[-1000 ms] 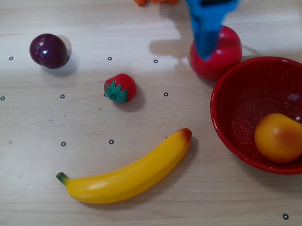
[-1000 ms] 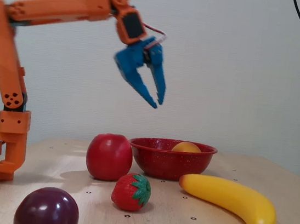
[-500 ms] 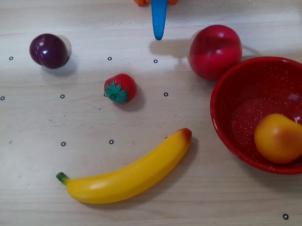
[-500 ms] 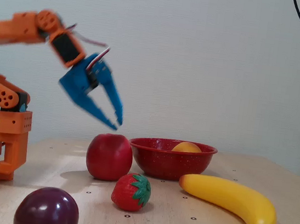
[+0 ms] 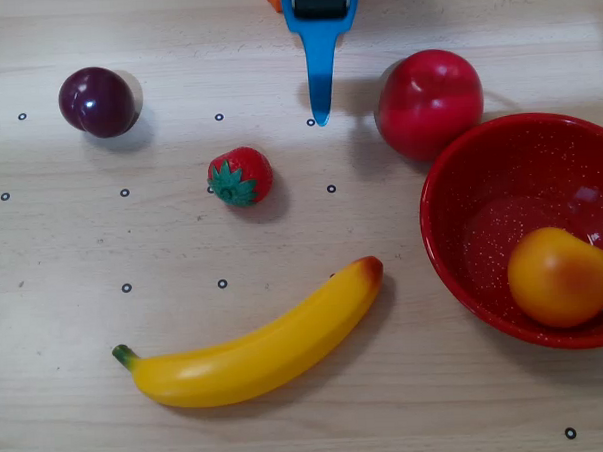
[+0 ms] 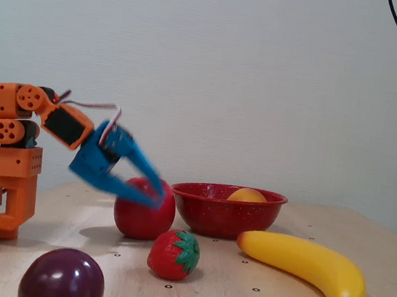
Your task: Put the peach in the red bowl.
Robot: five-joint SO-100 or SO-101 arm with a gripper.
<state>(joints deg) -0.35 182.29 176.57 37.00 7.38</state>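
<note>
The peach [image 5: 561, 276] is round and orange-yellow and lies inside the red bowl [image 5: 442, 185] at the right of the overhead view. In the fixed view only the peach's top [image 6: 247, 195] shows above the bowl's rim [image 6: 223, 214]. My blue gripper [image 5: 320, 115] reaches in from the top edge, to the left of the bowl and apart from it. In the fixed view the gripper [image 6: 159, 196] is blurred and hangs above the table in front of the red apple; its fingertips meet and hold nothing.
A red apple [image 5: 429, 102] sits beside the bowl's upper left rim. A strawberry [image 5: 241, 177] lies mid-table, a purple plum [image 5: 98, 101] at top left, and a banana [image 5: 257, 348] along the front. The orange arm base [image 6: 5, 174] stands at the left of the fixed view.
</note>
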